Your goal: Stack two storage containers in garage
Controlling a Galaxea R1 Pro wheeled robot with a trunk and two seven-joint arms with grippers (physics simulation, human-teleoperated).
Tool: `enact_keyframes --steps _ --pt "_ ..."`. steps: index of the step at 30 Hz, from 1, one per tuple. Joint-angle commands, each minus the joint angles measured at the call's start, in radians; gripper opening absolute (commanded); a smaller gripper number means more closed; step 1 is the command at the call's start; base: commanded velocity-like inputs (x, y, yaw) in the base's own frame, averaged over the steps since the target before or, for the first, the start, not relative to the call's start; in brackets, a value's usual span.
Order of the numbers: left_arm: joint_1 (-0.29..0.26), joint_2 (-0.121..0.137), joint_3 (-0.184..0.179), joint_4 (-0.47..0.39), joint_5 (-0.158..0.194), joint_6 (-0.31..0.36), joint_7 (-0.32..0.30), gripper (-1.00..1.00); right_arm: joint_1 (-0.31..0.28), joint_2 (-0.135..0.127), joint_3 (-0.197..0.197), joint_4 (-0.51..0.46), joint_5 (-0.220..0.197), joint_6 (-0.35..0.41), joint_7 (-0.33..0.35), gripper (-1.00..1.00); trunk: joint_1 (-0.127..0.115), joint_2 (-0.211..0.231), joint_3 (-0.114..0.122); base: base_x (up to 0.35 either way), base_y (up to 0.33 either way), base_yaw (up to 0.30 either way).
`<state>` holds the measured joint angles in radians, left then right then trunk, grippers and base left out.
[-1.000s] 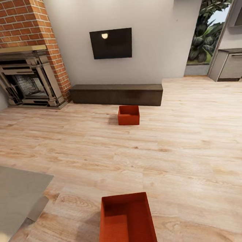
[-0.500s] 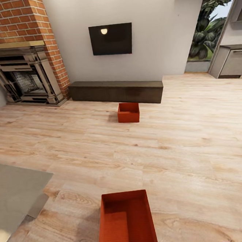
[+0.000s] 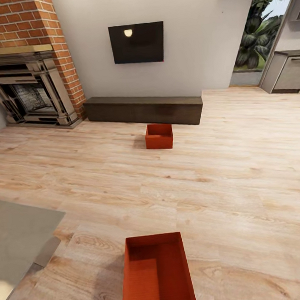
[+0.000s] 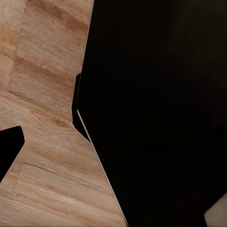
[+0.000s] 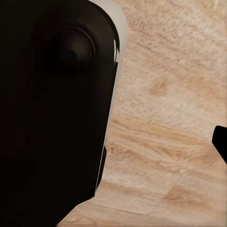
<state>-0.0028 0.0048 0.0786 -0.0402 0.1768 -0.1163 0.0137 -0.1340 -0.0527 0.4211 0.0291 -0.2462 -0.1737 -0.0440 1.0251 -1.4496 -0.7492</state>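
Head view: near storage container (image 3: 156, 277) at bottom centre of frame on the light wood floor (image 3: 244, 182), second storage container (image 3: 159, 136) at mid-frame just in front of the long dark bench (image 3: 143, 110). Versus earlier frames the whole picture has slid: TV (image 3: 137, 43) and fireplace (image 3: 24, 95) sit higher, near bin shows more rim, so the camera moved, not the bins. Grey tabletop (image 3: 17, 239) at lower left. No readable writing or brands anywhere. Both wrist views show dark robot body over wood planks; a black tip at each frame edge, cannot tell whether either pincer is spread or closed.
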Motion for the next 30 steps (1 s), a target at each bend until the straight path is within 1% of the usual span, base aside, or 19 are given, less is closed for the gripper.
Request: enact_keyframes --steps 1,30 --pt "0.000 0.000 0.007 0.000 -0.001 -0.002 0.000 1.00 -0.001 0.000 0.008 0.003 -0.008 -0.006 -0.001 1.00 0.000 0.000 -0.002 0.000 0.000 0.000" --pt "0.000 0.000 0.008 0.000 -0.001 -0.003 0.000 1.00 -0.001 -0.002 0.009 0.003 -0.008 -0.007 -0.002 1.00 0.000 0.000 -0.049 0.000 0.000 0.002"
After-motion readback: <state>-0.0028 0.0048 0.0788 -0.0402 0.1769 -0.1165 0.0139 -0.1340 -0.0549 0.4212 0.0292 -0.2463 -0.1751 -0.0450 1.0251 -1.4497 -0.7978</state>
